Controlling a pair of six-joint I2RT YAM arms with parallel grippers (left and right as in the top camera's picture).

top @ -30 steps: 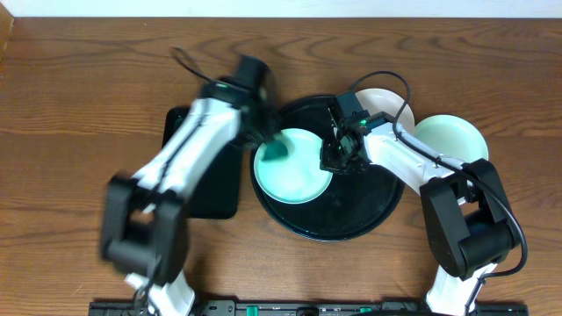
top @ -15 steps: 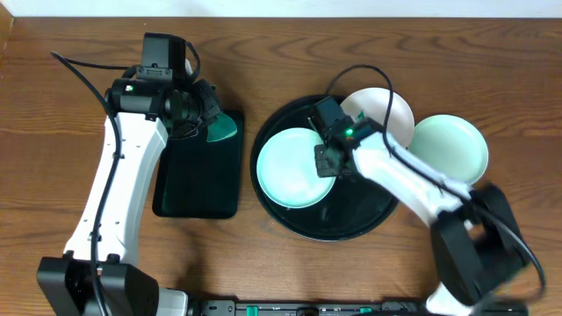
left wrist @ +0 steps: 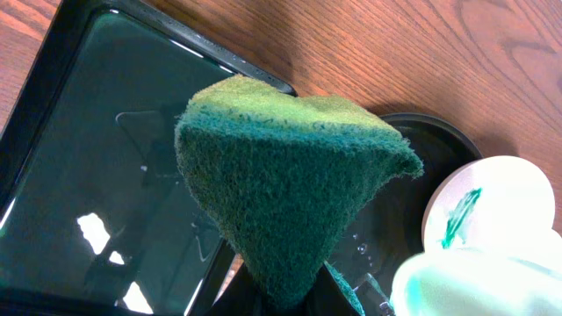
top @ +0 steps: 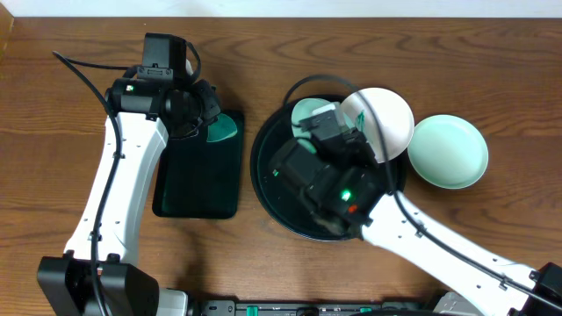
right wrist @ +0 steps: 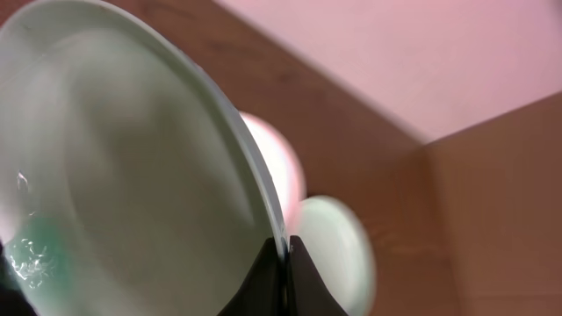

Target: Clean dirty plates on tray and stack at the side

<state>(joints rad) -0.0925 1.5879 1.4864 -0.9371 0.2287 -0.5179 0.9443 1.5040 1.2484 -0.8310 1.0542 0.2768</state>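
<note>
Overhead: one mint plate (top: 448, 151) rests on table (top: 492, 70) beside round tray (top: 270, 197). Right gripper (right wrist: 283, 263) clamps second mint plate (right wrist: 132, 175) above tray; left gripper (left wrist: 279, 297) pinches sponge (left wrist: 281, 175). Streaked white plate (top: 395, 123) on tray rim likely left to clean.

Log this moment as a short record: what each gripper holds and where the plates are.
left gripper: shut on sponge, over corner of rectangular tray
right gripper: shut on rim of lifted mint plate, above round tray
white plate: green streak, at far edge of round tray
other mint plate: on table, right of white plate
</note>
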